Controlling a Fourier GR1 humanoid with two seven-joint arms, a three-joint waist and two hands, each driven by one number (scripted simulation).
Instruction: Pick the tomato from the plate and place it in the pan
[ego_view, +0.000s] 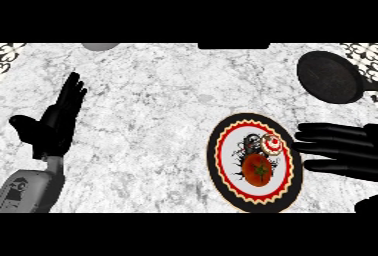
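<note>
A red tomato (258, 170) lies on a round plate (225, 172) with a black, red and cream patterned rim, at the lower right of the counter. The dark round pan (330, 76) sits at the far right, its handle running off the right edge. My right hand (347, 150) is open just right of the plate, its straight fingers pointing left and ending near the plate's rim, apart from the tomato. Over at the left side my left hand (55, 122) rests open with fingers up.
The counter is white marble. A grey round object (100, 46) shows partly at the top edge, left of centre. A dark shape (233, 45) sits at the top edge near the middle. Patterned tiles show in both top corners.
</note>
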